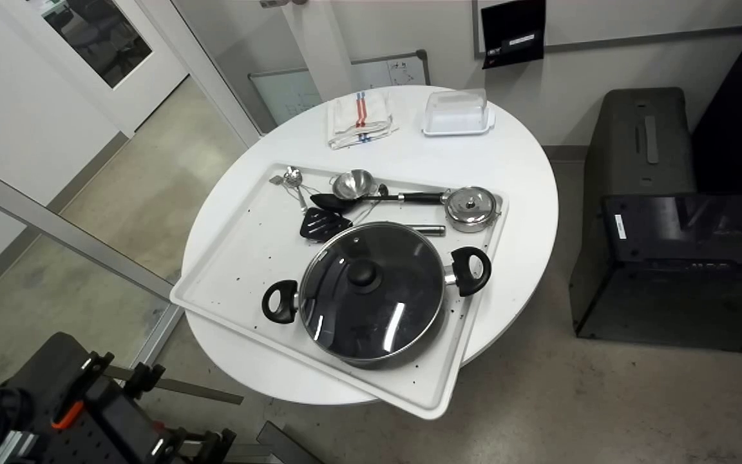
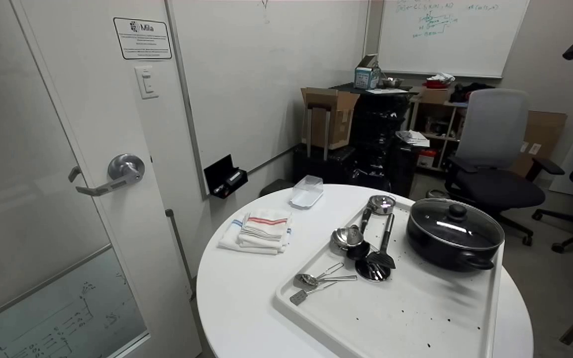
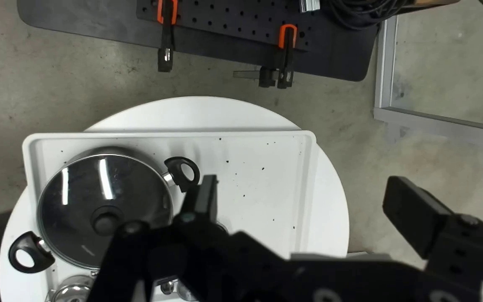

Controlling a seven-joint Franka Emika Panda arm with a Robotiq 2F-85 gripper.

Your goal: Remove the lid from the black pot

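Note:
The black pot (image 1: 403,356) stands upright on a white tray; its dark wall shows best in an exterior view (image 2: 438,251). The transparent glass lid (image 1: 345,316) with a metal rim and dark centre knob (image 1: 363,273) sits on the pot, covering it. In the wrist view the lid (image 3: 111,188) is at the left, and a pot handle (image 3: 181,173) points toward my left finger. My gripper (image 3: 302,193) is open with nothing between its fingers, over the tray and table edge, right of the lid. The gripper hides part of the lid's lower right. It is out of view in both exterior views.
The white tray (image 1: 232,277) lies on a round white table (image 1: 525,193). A slotted spatula (image 1: 324,224), a small metal strainer (image 1: 353,184), a small lidded metal pot (image 1: 471,209) and spoons lie beside the pot. Folded towels (image 1: 361,119) and a clear-lidded butter dish (image 1: 456,113) stand farther back.

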